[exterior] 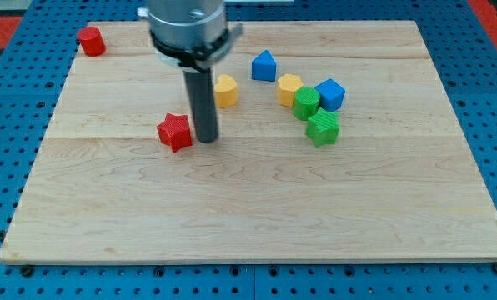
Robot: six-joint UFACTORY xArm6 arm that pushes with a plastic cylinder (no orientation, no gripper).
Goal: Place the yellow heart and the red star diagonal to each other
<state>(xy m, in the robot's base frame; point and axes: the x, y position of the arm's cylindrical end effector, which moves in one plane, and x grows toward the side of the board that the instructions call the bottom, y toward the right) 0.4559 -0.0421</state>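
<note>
since your rig carries a bare rod, there are no jaws to report on in the camera view. you see my tip (206, 138) just beside the red star (175, 132), on its right, contact uncertain. the yellow heart (225, 90) sits near, up and to the right, partly hidden by the rod. judged from this, the pair already lie roughly diagonal on the wooden board (257, 217). no containers are present; most of the other blocks sit close together.

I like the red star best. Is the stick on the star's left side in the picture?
No, my tip stands just to the view's right of the red star, between it and the yellow heart.
</note>
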